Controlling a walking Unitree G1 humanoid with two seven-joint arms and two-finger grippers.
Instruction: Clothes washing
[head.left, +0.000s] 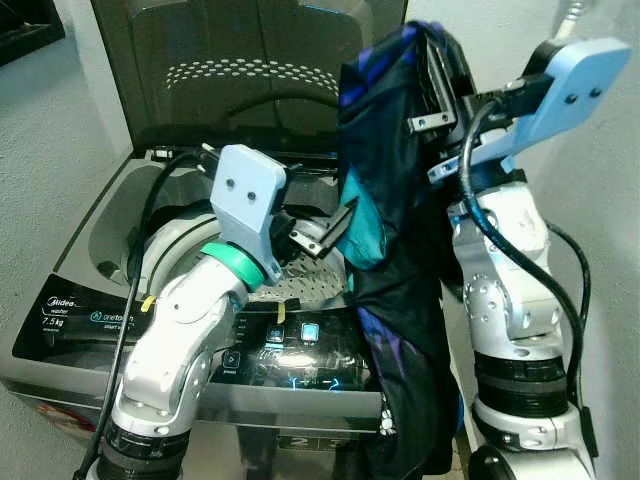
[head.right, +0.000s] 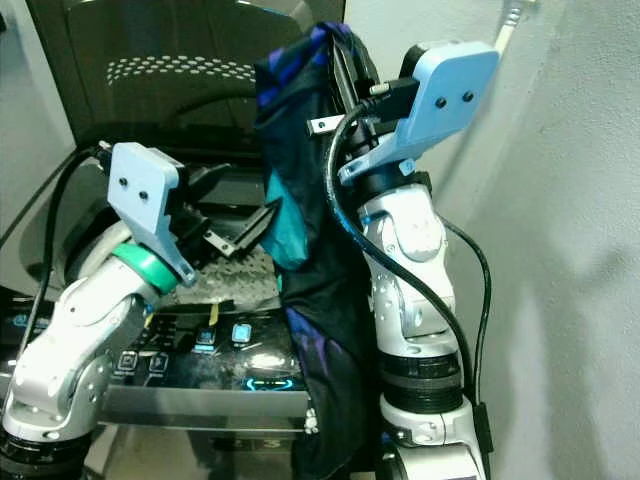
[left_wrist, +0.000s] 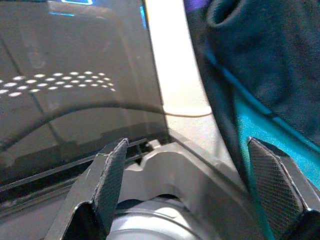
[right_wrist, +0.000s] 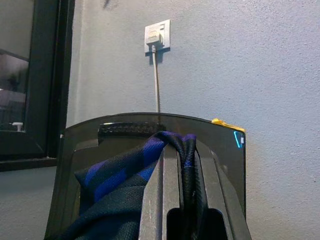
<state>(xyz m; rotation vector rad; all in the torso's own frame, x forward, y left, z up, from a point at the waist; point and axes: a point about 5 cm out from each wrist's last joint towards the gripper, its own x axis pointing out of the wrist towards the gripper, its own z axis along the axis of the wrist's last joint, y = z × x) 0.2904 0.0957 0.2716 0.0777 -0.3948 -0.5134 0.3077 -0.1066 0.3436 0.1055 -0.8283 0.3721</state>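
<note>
A dark garment (head.left: 400, 260) with blue and teal patches hangs long from my right gripper (head.left: 432, 60), which is shut on its top edge, high beside the raised lid. In the right wrist view the cloth (right_wrist: 120, 180) drapes over the closed fingers (right_wrist: 170, 190). My left gripper (head.left: 318, 232) stands open over the washer's drum (head.left: 300, 280), one fingertip touching the garment's teal part (head.left: 365, 235). The left wrist view shows both pads (left_wrist: 112, 175) spread wide with the teal cloth (left_wrist: 260, 120) against one of them.
The top-loading washer (head.left: 70, 320) stands open, its tinted lid (head.left: 250, 70) upright at the back. A lit control panel (head.left: 290, 350) runs along the front. A white wall (head.right: 560, 200) is close on the right, with a socket and cable (right_wrist: 157, 35) above.
</note>
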